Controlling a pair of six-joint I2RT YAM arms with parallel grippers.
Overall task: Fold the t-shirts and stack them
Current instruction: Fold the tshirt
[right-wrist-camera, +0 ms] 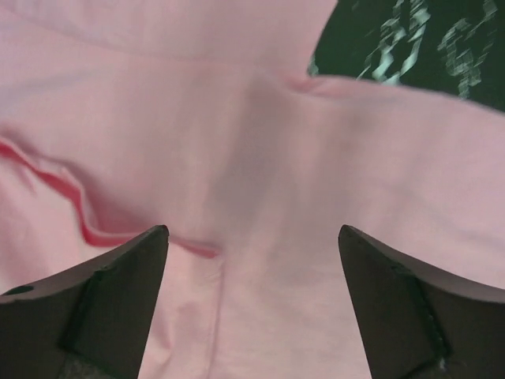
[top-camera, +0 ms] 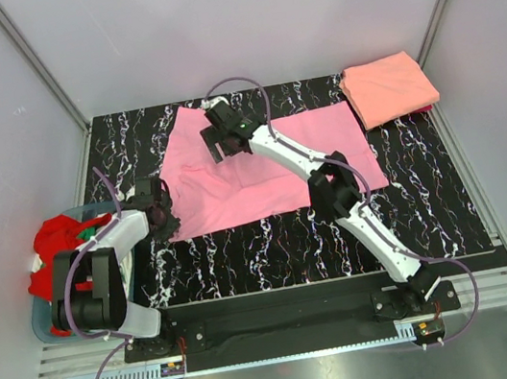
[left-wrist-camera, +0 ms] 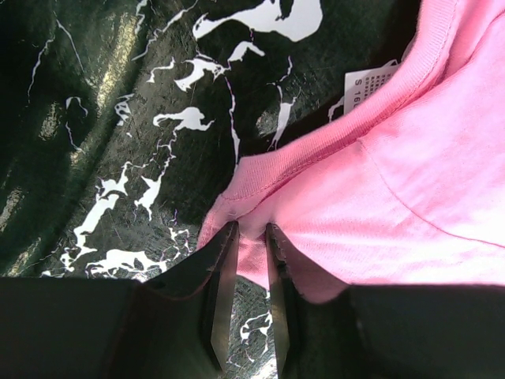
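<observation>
A bubblegum pink t-shirt lies spread across the black marbled table, partly folded over on its left. My left gripper sits at the shirt's left edge. In the left wrist view the pink cloth next to the ribbed collar is pinched between the narrow-set fingers of that gripper. My right gripper hovers over the shirt's back left part. In the right wrist view it stands wide open above the pink cloth, holding nothing. A folded salmon-orange t-shirt lies at the back right corner.
A round blue-grey basket stands off the table's left side, with red cloth and a bit of green in it. A white size label shows inside the pink collar. Grey walls close in the table on three sides.
</observation>
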